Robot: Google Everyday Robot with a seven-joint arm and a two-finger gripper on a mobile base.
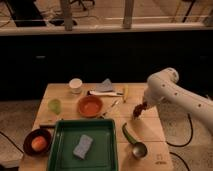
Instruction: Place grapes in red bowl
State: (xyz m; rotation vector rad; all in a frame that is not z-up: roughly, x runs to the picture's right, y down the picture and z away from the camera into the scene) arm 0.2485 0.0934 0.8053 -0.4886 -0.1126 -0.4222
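Observation:
The grapes [137,113], a small dark reddish bunch, hang at the tip of my gripper [139,110] just above the right part of the wooden table [150,131]. The gripper is shut on them at the end of the white arm [170,90], which reaches in from the right. The red bowl [90,106], bright orange-red and shallow, sits near the table's middle, well to the left of the gripper and apart from it.
A green tray [107,150] with a grey-blue sponge [83,146] lies at the front. A maroon bowl [29,145] holding an orange ball stands front left. There is also a green cup [54,105], a white cup [75,85], a folded cloth [105,86] and a green-handled scoop [134,142].

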